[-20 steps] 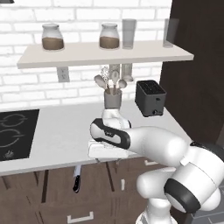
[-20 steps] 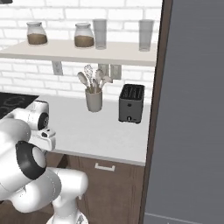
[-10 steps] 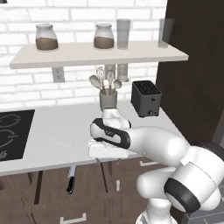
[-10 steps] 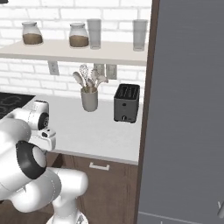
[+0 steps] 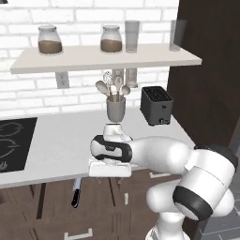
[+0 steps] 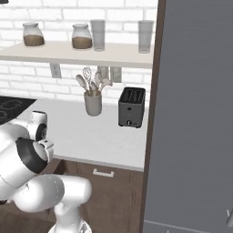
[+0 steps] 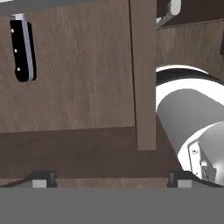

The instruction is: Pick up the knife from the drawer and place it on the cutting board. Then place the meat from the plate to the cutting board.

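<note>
While your end effector [image 7: 111,178] hangs below the desk edge, its two dark fingertips [image 7: 41,177] stand as far apart as they go, one at each side of the hand view's lower edge, with nothing between them. Below it you see the inside of an open brown wooden drawer and its side wall. The knife [image 7: 22,50] shows its black handle, with small rivets, at the upper left of that view, well away from the fingertips; its blade is hidden under the desk edge. In the left base view the knife [image 5: 76,192] sticks out below the front edge of the white desk [image 5: 56,140], handle lying in the open drawer, just left of the arm's wrist. On the desk behind the arm stand a grey utensil holder [image 5: 116,108] with spoons and a whisk, and a dark toaster [image 5: 156,105] to its right. A black cooktop [image 5: 11,143] lies at the far left. Above, the shelf [image 5: 103,58] carries two jars [image 5: 49,40] with brown contents and two clear glasses [image 5: 132,35]. To the right, a tall dark cabinet [image 6: 195,113] closes the desk off.
</note>
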Controlling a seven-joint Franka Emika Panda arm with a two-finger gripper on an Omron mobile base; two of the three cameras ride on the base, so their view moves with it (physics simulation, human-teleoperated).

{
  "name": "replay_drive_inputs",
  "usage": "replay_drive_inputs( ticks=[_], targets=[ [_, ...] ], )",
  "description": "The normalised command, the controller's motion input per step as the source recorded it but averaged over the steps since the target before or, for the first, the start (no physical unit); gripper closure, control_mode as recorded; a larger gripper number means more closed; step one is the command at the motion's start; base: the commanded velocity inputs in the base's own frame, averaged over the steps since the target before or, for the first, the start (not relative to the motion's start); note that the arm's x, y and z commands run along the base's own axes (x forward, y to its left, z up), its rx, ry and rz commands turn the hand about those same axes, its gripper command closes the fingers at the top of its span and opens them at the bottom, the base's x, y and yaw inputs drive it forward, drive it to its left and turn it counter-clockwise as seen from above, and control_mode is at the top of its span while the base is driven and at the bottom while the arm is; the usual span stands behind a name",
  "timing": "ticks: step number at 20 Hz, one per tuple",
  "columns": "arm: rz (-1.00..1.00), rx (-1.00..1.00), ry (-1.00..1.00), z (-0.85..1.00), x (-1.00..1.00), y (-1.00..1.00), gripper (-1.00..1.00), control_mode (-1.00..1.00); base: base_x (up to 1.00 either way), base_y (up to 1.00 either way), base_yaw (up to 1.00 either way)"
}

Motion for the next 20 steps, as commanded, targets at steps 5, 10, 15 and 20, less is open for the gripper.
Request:
replay_drive_inputs(
  ticks=[5, 10, 15, 20],
  targets=[
    [-0.02, -0.04, 0.01, -0.36, 0.00, 0.83, -1.00, -1.00, 0.00, 0.00, 0.00],
    [-0.02, -0.02, 0.00, -0.11, -0.02, 0.41, -1.00, -1.00, 0.00, 0.00, 0.00],
    [0.00, -0.05, 0.10, -0.19, 0.00, 0.18, -1.00, -1.00, 0.00, 0.00, 0.00],
    [0.01, -0.08, 0.03, -0.30, -0.01, 0.01, -1.00, -1.00, 0.00, 0.00, 0.00]
  ],
)
